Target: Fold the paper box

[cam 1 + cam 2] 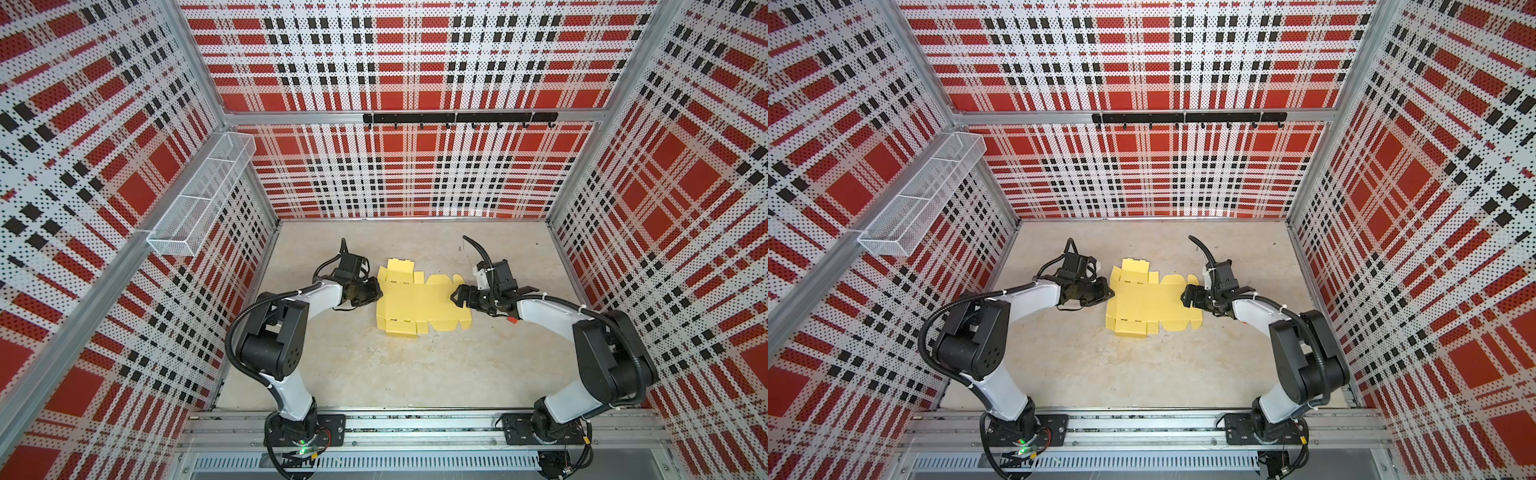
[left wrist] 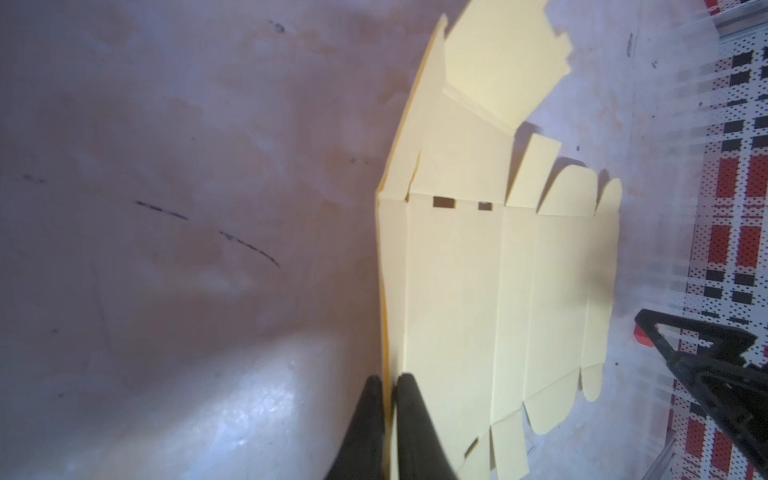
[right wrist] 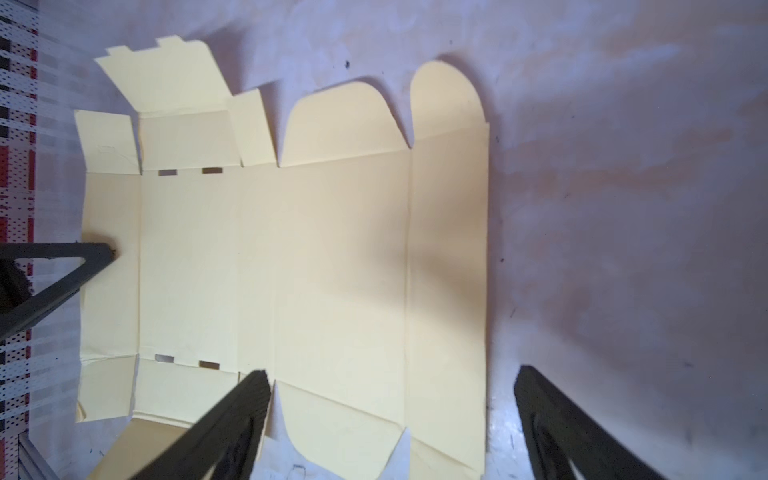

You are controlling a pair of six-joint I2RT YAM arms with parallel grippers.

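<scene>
Along the near edge of the desk [image 1: 374, 386], open surface from corner to corner, room for either arm. Farther in, about mid-desk: the paper box [image 1: 419, 303], an unfolded die-cut sheet, mostly flat, well apart from all four desk edges. At its left edge, the left gripper [image 1: 376, 293], fingers [image 2: 409, 415] pressed together, pinching the narrow end panel; that panel tipped up a little off the desk in the left wrist view. Middle of the sheet's left rim hidden beneath this gripper in both top views. At the opposite edge, the right gripper [image 1: 456, 296], spread wide; in the right wrist view one finger over the card, its mate over bare desk just past the right rim, contact with the card impossible to tell. Near flaps cut off there by the frame and by that finger. Under the right forearm, a small red piece [image 1: 512, 320], half hidden, hard to make out. Toward the far edge, the sheet's far-left flap raised at a slant, then open desk up to the far corners.
</scene>
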